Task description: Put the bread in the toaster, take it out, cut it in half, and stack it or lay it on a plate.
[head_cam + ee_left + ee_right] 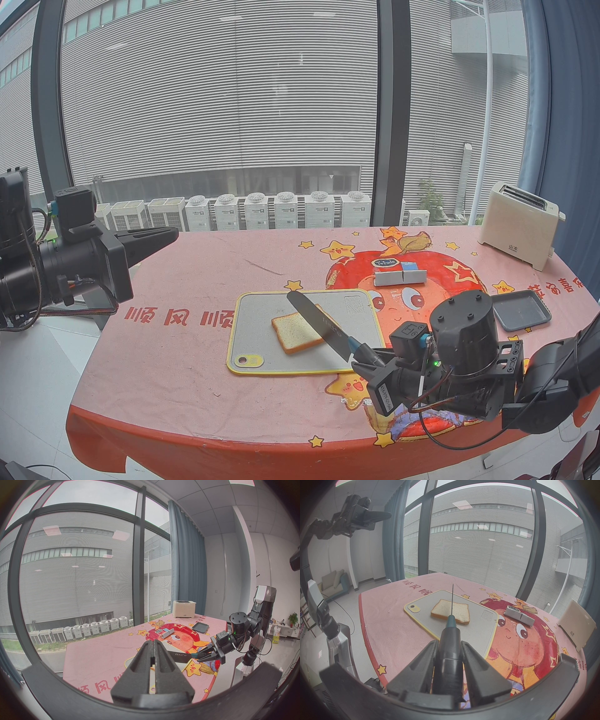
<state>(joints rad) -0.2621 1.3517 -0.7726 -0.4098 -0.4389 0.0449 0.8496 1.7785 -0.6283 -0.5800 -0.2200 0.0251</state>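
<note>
We see soft, even daylight entering through the large windows (219, 94) behind the table (175, 375). Shadows on the table are faint. Pale ceiling-light reflections (51, 530) sit on the glass. Both wrist views bend strongly and darken at their rims.

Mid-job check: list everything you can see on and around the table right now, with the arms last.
bread: one slice, light tan, flat on the cutting board, uncut
cutting board: one, grey with yellow rim, middle of the table
knife: one, dark blade with a blue collar, blade over the bread
toaster: one, cream, far right corner
tray: one, dark grey, in front of the toaster
grey block: one, grey with blue, behind the board
tablecloth: one, pink with cartoon print, covering the table
left gripper: black, shut, raised off the table's left edge
right gripper: black, shut on the knife handle, near right
</note>
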